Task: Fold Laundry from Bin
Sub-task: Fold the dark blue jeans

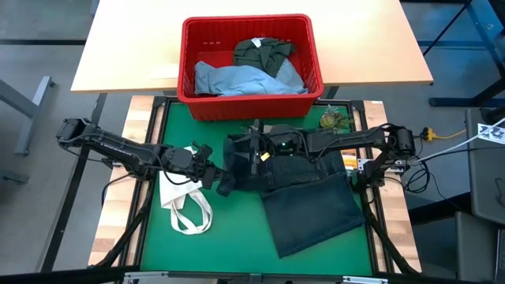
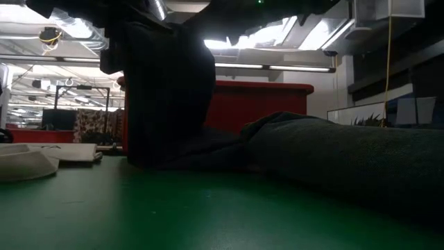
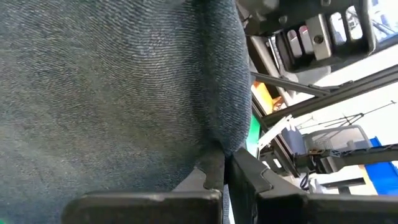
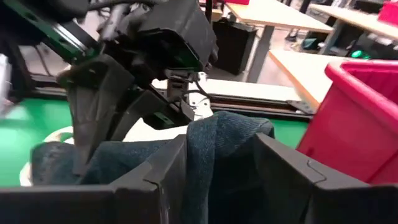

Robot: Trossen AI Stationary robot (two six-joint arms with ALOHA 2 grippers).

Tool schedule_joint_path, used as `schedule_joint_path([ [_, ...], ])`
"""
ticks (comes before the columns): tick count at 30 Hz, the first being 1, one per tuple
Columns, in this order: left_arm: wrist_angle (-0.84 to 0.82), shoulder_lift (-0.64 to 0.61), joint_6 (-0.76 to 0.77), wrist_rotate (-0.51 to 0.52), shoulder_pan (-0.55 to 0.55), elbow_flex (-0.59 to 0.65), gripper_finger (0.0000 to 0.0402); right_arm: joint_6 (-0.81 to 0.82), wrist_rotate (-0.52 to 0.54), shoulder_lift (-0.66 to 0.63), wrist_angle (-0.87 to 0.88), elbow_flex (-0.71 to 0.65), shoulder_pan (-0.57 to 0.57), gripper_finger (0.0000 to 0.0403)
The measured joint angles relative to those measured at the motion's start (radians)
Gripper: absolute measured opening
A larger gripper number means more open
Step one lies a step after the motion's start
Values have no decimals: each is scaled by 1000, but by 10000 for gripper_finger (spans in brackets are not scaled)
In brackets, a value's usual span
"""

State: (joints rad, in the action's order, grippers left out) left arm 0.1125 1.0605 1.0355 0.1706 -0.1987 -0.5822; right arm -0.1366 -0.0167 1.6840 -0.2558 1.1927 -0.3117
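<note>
Even, bright overhead light fills the high view, with only soft shadows beside the large red plastic crate (image 1: 249, 101). The low view is dim and backlit: long ceiling light strips (image 2: 274, 67) glare while the dark navy denim garment (image 2: 170, 90) hangs as a silhouette. Close denim shows its weave clearly in the left wrist view.

The dark navy jeans (image 1: 308, 207) are thick denim cloth with a rough, ribbed weave and a matt look. The bin (image 1: 251, 101) at twelve o'clock is smooth red plastic, a little glossy. The green mat (image 1: 237, 252) looks matt and soft. The white tote bag (image 1: 183, 201) is plain cloth. The table (image 1: 126, 47) behind is smooth pale wood.
</note>
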Motion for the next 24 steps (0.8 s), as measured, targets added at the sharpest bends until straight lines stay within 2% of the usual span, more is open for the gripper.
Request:
schedule_joint_path([
  [4,0,0,0,4,-13,0,0,32,-8,0,-2,0,-5,138],
  [9,1,-1,-33,12,-32,0,0,41,51,0,-5,0,-2,39],
  [11,0,-1,-41,0,-39,0,0,67,88,0,-14,0,-2,11],
  [17,-9,-1,-51,-3,-56,0,0,117,234,0,-35,0,-5,42],
  [21,-10,-1,-51,16,-61,0,0,117,249,0,-33,0,-4,48],
  [24,-7,-1,-51,24,-59,0,0,102,216,-16,-20,0,-3,48],
])
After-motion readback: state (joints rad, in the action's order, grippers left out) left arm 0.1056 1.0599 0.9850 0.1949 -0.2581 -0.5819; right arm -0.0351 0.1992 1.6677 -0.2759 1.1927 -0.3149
